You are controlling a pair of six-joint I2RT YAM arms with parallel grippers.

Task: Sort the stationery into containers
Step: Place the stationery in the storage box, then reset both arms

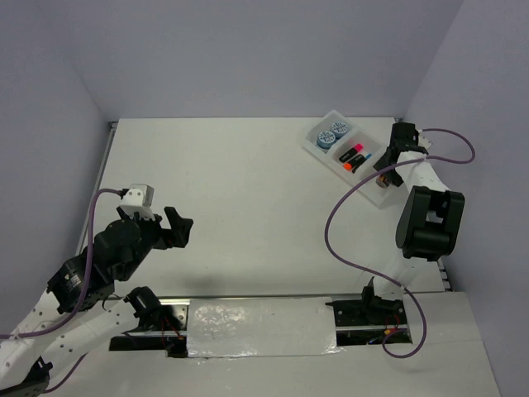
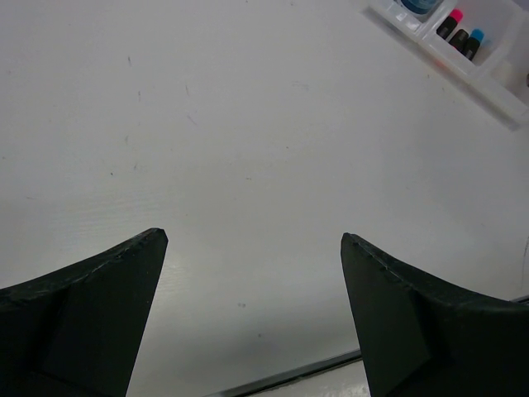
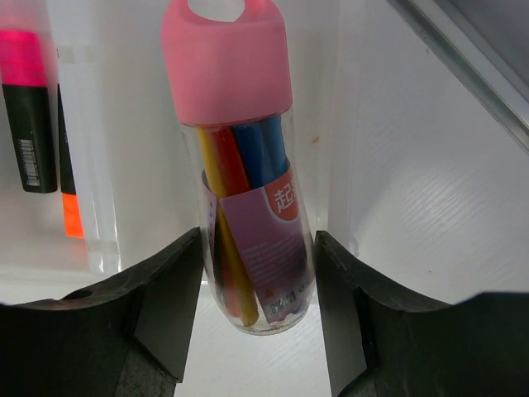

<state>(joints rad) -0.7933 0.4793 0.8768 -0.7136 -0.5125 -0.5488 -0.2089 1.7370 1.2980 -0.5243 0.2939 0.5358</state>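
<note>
Pink-capped tube [image 3: 240, 165] was held over the end compartment of the tray [image 1: 368, 142] at the bench's far right corner. Its long axis ran straight away from your right pincer [image 3: 258, 233], cap farthest. The jaws sat close either side of its base, and they pinched it. Your left pincer [image 2: 254, 236] gaped wide and empty, near the left edge. The tube's underside was hidden.

The tray [image 1: 316, 151] is white. In the far compartment of the tray, the two rolls [image 1: 338, 128] are blue with a pale pattern on top. In its middle compartment the markers [image 3: 31, 132] are black, with pink, orange and blue caps. At its right end the tube [image 3: 240, 165] has a pink cap and a clear body. The pens [image 3: 225, 240] inside are yellow, red and blue, and the label [image 3: 269, 248] is purple with a red patch.
</note>
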